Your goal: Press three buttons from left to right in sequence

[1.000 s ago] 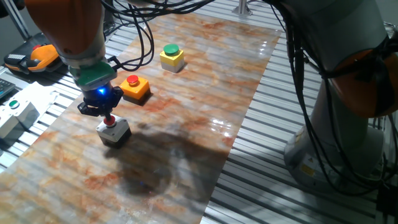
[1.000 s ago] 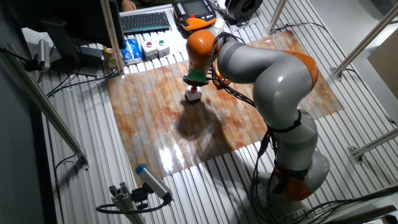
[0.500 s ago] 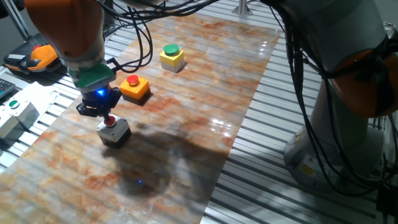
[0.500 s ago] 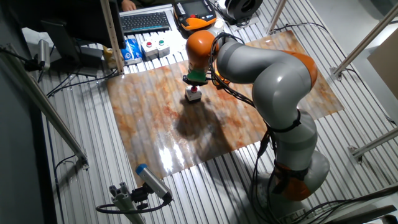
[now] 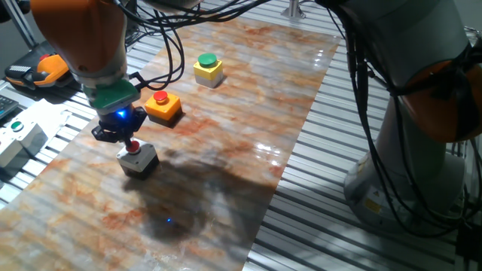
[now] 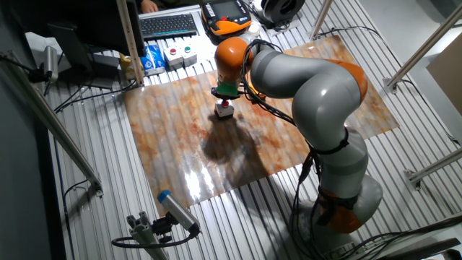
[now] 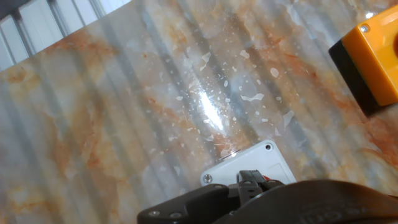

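Nearest to us in one fixed view stood the grey button box (image 5: 138,159), a small cube with a pale top face and a round red cap (image 5: 132,146). It sat on the marbled, orange-veined table (image 5: 226,135), toward the near left part of the sheet. The claw (image 5: 124,137) hung directly over that cap, its black tips at the red cap; we could not tell whether they pressed on it or only hovered, but the claw was clenched. A blue light glowed on the claw's body, under a green ring.

In the hand view the grey box (image 7: 245,165) showed a white top plate with screws at its corners, half hidden behind the dark claw body along the bottom edge.

Just beyond the grey box sat the orange button box (image 5: 164,106), a bright orange cube on a dark base, with a red cap of its own. It stood clear of the claw. In the hand view its corner (image 7: 373,59) showed at the upper right, apart from the grey box.

Farther back stood the yellow button box (image 5: 208,69), with a round green cap, well apart from the other two. The three lay along one slanting line across the table.

From the other fixed view, the grey and orange arm (image 6: 303,87) arched over the table to the grey box (image 6: 225,110).
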`<state>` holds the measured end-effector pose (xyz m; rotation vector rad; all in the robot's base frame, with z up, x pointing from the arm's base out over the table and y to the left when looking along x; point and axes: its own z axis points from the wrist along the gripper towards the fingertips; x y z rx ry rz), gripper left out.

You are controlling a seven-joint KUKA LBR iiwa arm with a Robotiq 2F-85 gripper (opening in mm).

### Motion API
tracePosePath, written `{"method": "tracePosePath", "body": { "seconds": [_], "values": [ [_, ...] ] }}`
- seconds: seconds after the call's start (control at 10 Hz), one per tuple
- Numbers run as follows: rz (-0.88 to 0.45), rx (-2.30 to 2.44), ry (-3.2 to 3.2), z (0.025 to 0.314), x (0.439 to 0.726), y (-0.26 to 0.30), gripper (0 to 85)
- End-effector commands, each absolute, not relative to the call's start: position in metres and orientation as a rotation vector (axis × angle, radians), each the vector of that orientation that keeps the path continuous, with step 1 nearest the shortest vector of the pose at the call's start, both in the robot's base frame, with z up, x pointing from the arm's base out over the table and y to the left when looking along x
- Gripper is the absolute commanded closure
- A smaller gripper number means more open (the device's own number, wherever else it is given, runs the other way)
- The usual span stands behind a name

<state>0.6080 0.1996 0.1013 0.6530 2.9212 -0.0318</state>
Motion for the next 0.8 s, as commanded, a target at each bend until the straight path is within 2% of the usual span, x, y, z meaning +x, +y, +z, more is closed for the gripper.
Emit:
{"method": "tracePosePath", "body": {
  "seconds": [0.0,0.7],
  "values": [
    [-0.037,0.651,2.927,0.0976,0.6055,0.1983,85.0],
    [-0.036,0.645,2.929,0.0967,0.6046,0.1966,85.0]
  ]
}}
